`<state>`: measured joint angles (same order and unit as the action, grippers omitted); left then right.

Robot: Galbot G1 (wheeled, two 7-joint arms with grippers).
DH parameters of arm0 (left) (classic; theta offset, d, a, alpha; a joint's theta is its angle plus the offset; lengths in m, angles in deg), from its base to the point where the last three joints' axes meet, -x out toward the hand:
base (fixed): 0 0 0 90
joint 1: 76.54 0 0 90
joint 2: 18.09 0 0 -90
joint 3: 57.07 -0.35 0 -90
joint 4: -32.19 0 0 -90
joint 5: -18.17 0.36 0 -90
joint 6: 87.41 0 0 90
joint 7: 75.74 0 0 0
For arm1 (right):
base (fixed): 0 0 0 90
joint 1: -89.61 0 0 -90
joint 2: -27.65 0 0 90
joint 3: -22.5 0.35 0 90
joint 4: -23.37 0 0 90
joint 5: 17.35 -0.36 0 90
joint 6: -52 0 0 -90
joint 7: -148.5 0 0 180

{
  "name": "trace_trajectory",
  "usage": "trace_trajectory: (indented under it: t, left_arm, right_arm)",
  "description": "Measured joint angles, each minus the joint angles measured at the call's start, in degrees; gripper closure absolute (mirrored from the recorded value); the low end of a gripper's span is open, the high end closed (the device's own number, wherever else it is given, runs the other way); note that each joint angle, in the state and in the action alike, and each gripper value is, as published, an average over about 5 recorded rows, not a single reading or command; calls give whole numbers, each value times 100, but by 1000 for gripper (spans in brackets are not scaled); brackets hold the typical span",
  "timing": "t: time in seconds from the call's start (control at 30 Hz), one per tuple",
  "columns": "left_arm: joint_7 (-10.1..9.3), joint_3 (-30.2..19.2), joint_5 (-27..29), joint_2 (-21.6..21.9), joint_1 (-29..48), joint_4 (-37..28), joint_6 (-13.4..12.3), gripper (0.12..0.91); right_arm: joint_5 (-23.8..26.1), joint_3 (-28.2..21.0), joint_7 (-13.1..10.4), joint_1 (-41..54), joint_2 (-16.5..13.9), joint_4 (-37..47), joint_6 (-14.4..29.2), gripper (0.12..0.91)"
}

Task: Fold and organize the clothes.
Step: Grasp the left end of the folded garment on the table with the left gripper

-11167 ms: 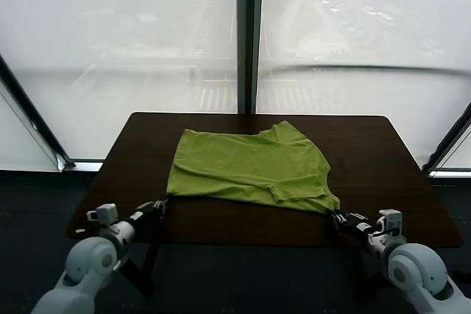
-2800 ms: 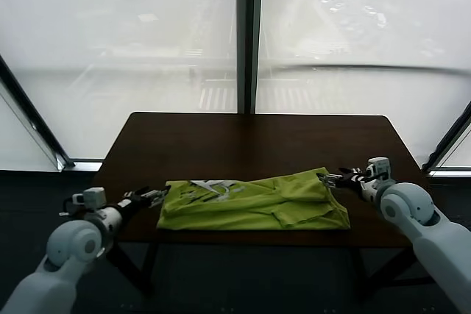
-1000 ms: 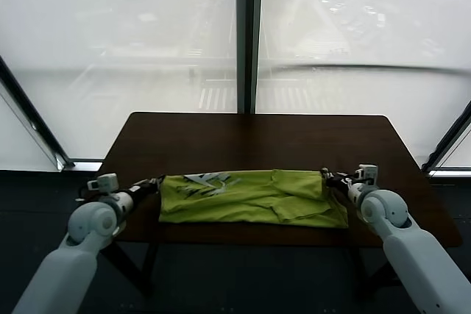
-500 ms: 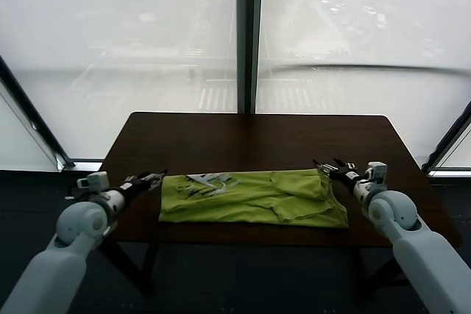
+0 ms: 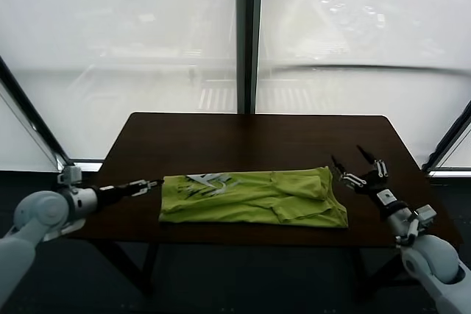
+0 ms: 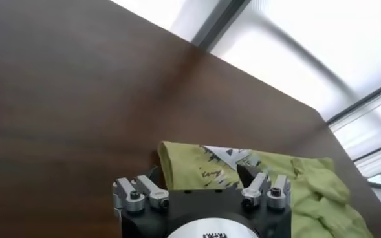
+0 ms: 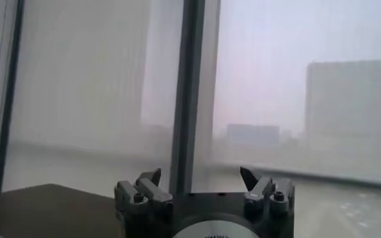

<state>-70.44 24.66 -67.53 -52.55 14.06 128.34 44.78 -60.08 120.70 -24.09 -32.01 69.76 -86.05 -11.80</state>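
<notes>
Three views, going through them one at a time:

Head view, shirt: the lime-green T-shirt point(image 5: 254, 196) lies as a long band across the near half of the table point(image 5: 221, 137), white print showing toward its 9 o'clock end. My guess is it sits that way because one lengthwise fold is done and a crosswise one is next.

Head view, left gripper: the left gripper point(image 5: 151, 183) sits off the shirt's 9 o'clock end, just beside the cloth but not touching it as far as I can see. Empty.

Head view, right gripper: the right gripper point(image 5: 360, 161) is at the shirt's 3 o'clock side, lifted and tilted up, fingers spread wide, nothing in them. Looks like both arms are clear of the fabric so the fold can settle.

Left wrist view: fingers point(image 6: 138, 194) stand well apart, holding nothing. The T-shirt lies right beyond them, its folded corner and print closest, dark table around it.

Right wrist view: fingers point(image 7: 141, 187) spread apart too, empty. This camera points at the window point(image 7: 190, 84), only a sliver of table visible, no shirt in sight, which fits the raised wrist.
</notes>
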Motion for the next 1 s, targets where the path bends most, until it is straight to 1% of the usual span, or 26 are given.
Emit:
trace_trajectory:
  t: [0.13, 0.3, 0.67, 1.0]
  left_arm:
    - [27, -81, -8, -6, 23, -52, 0, 123]
    - [114, -191, 129, -64, 29, -64, 0, 123]
    - [141, -392, 411, -256, 32, -173, -2, 123]
    - [147, -560, 549, -467, 122, -203, -20, 123]
  right_arm:
    - [25, 252, -11, -342, 86, -198, 28, 118]
    - [33, 368, -31, -489, 117, -285, 21, 118]
    - [47, 434, -48, -581, 164, -322, 0, 118]
    - [43, 379, -60, -519, 198, -319, -28, 118]
